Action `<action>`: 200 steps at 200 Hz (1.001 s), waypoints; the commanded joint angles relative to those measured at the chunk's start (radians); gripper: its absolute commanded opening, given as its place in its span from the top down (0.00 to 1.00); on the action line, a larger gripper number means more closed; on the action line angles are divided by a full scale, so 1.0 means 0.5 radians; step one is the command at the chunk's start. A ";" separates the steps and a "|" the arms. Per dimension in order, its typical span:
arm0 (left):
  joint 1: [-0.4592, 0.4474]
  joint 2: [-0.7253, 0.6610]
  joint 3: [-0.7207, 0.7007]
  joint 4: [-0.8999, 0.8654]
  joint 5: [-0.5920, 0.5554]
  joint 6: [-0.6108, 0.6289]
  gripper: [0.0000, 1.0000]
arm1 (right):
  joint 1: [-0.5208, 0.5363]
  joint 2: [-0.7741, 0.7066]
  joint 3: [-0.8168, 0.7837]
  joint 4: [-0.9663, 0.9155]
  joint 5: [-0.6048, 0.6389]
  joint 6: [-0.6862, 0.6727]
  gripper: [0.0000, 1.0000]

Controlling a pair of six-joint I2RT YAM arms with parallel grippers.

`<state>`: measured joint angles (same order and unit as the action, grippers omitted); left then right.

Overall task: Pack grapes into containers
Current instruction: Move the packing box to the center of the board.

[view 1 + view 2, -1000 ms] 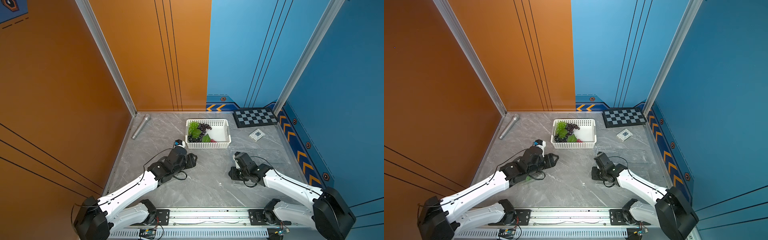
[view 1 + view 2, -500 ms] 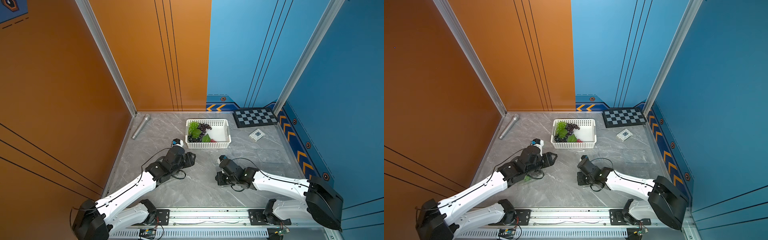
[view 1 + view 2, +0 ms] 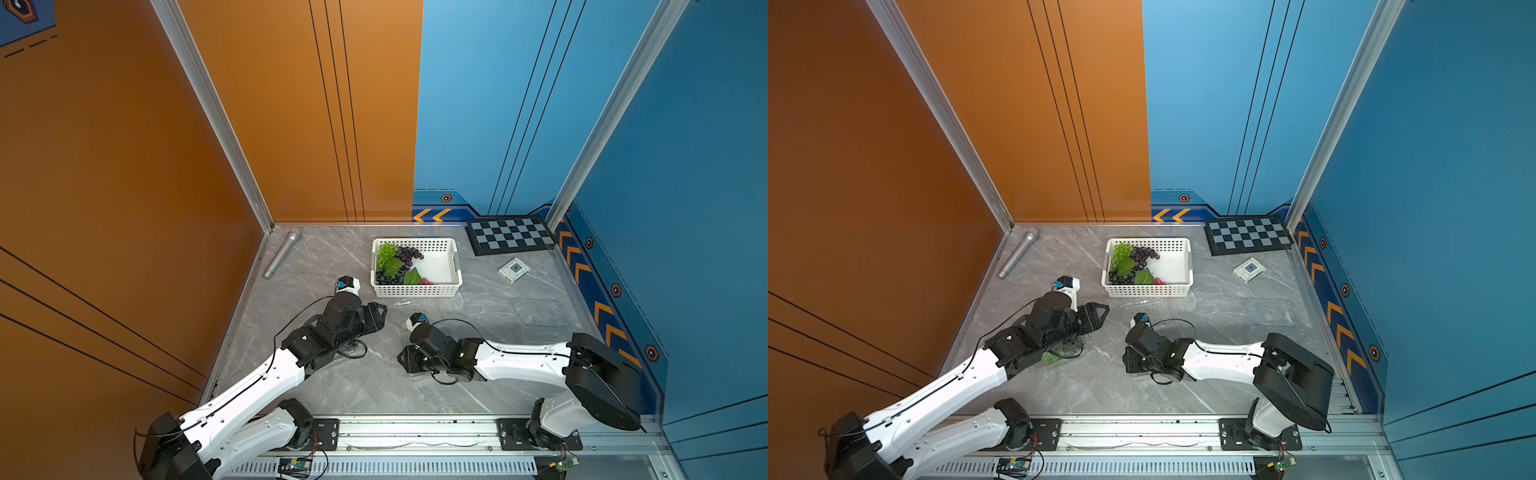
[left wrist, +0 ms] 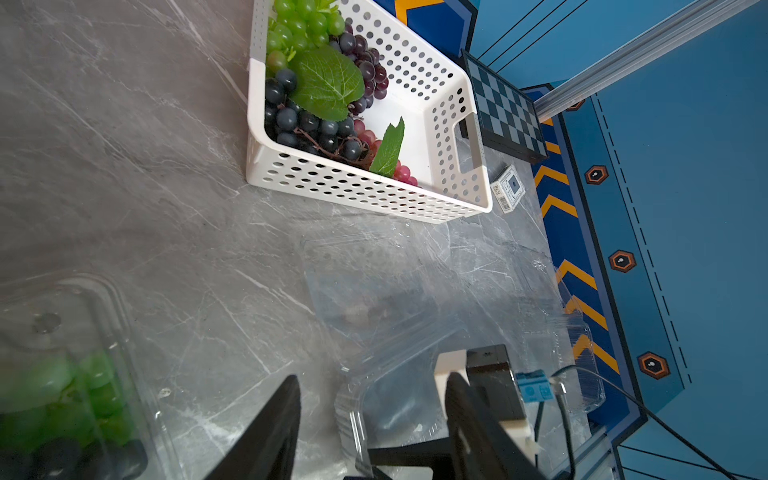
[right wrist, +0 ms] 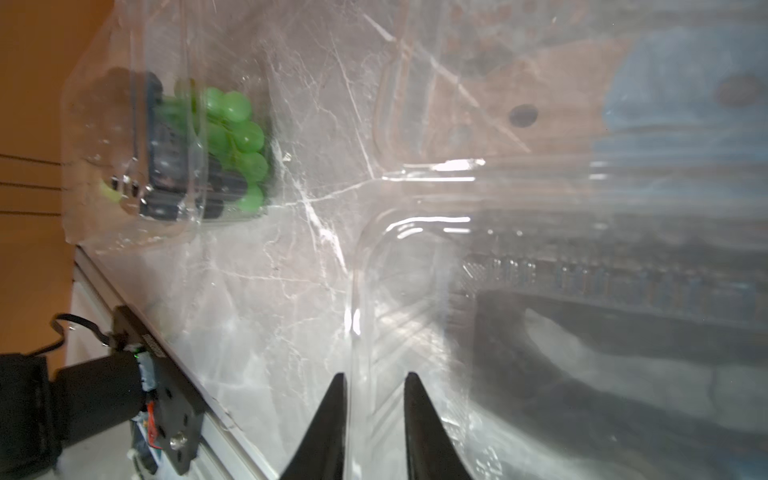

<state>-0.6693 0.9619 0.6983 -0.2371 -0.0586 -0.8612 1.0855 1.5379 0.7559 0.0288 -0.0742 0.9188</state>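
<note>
Grey marble tabletop [image 3: 332,386], orange wall on one side, blue on the other. Far left, a silver microphone [image 3: 282,253] lies idle. Next comes the left gripper [image 4: 370,378], hanging above the table with jaws apart and nothing between them. Beneath its arm sits a clear plastic clamshell container [image 4: 70,374] with green and dark packed grapes [image 5: 232,137] inside.

Centre back, the white perforated plastic basket [image 3: 415,291] holds the loose grape bunches [image 3: 395,266]: green, purple-black and red, with leaves attached. In front of it an empty clear clamshell [image 4: 374,291] lies open, and the right gripper [image 5: 374,376] is down at its edge with a finger on each side of the rim. It is opening to let go.

That plastic looks thin, light and slippery, likely to flex and skid, so it is best held at the stiffer rim. The bunches look light and knobbly; the stem or the cluster's middle seems the place to grab. Further right, spare clear containers [image 3: 536,320] show faintly.
</note>
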 commanded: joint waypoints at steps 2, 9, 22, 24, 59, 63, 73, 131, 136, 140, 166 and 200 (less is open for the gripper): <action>0.019 -0.026 -0.045 -0.059 0.022 -0.017 0.43 | 0.009 -0.026 0.073 0.079 0.007 0.024 0.63; 0.019 -0.022 -0.047 -0.060 0.022 -0.017 0.43 | 0.010 -0.055 0.084 0.006 0.039 -0.008 0.62; 0.021 -0.010 -0.042 -0.060 0.025 -0.017 0.43 | -0.010 -0.118 0.093 -0.134 0.093 -0.064 0.60; 0.021 -0.007 -0.043 -0.060 0.025 -0.017 0.43 | -0.015 -0.131 0.091 -0.151 0.097 -0.069 0.60; 0.022 0.012 -0.034 -0.057 0.035 -0.020 0.43 | -0.170 -0.505 -0.071 -0.436 0.185 -0.153 0.58; 0.021 0.012 -0.034 -0.057 0.034 -0.020 0.43 | -0.197 -0.561 -0.091 -0.490 0.209 -0.163 0.58; 0.021 0.011 -0.037 -0.054 0.031 -0.019 0.43 | -0.279 -0.706 -0.150 -0.611 0.263 -0.191 0.58; 0.022 0.055 -0.024 -0.032 0.029 -0.017 0.43 | -0.757 -1.162 -0.448 -0.854 0.136 -0.298 0.62; 0.020 0.058 -0.022 -0.032 0.031 -0.017 0.43 | -0.757 -1.157 -0.453 -0.856 0.125 -0.302 0.63; 0.019 0.064 -0.020 -0.032 0.034 -0.017 0.43 | -0.757 -1.147 -0.453 -0.853 0.120 -0.305 0.63; 0.019 0.079 -0.013 -0.032 0.040 -0.014 0.43 | -0.751 -1.083 -0.454 -0.848 0.086 -0.308 0.65; 0.021 0.096 -0.001 -0.029 0.037 -0.012 0.43 | -0.662 -1.005 -0.460 -0.832 0.108 -0.282 0.66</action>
<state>-0.6678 0.9981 0.6899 -0.2436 -0.0513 -0.8639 0.7269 1.0142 0.5381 -0.3599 -0.0174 0.7845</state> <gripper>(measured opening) 0.572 0.345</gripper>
